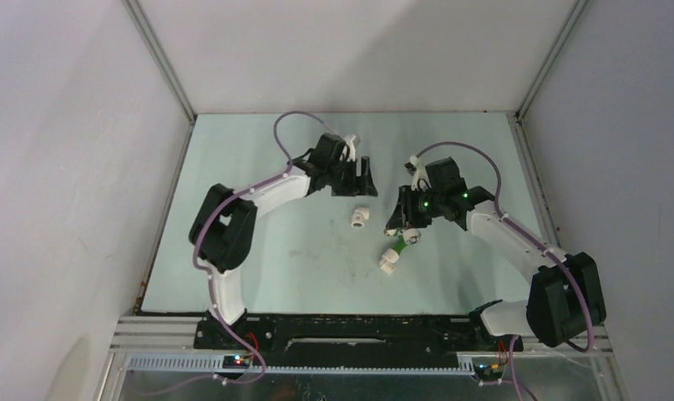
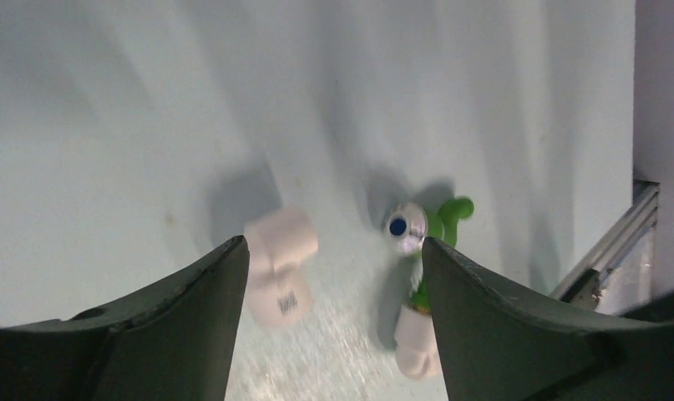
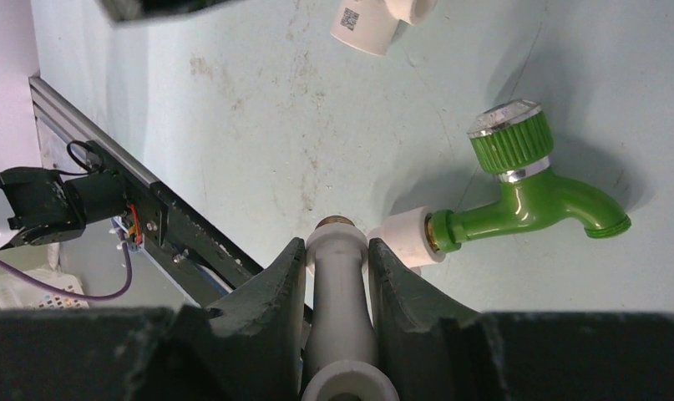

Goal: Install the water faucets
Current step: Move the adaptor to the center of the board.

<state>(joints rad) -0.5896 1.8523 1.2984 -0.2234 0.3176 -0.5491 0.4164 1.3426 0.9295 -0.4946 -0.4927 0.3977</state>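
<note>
Right gripper [image 3: 336,251] is clamping the white faucet [image 3: 340,292] by its body, with the brass threaded end pointing out past the fingertips and the knob not showing. Green faucet [image 3: 525,200] is lying on its side on the table [image 1: 275,251] just beyond those fingers, its threaded end sitting in a short white fitting [image 3: 404,238] close beside the white faucet's tip; whether the two are touching I cannot tell. Left gripper [image 2: 333,251] is hovering with jaws spread wide and nothing between them, a loose white fitting [image 2: 279,267] lying on the table near one finger.
</note>
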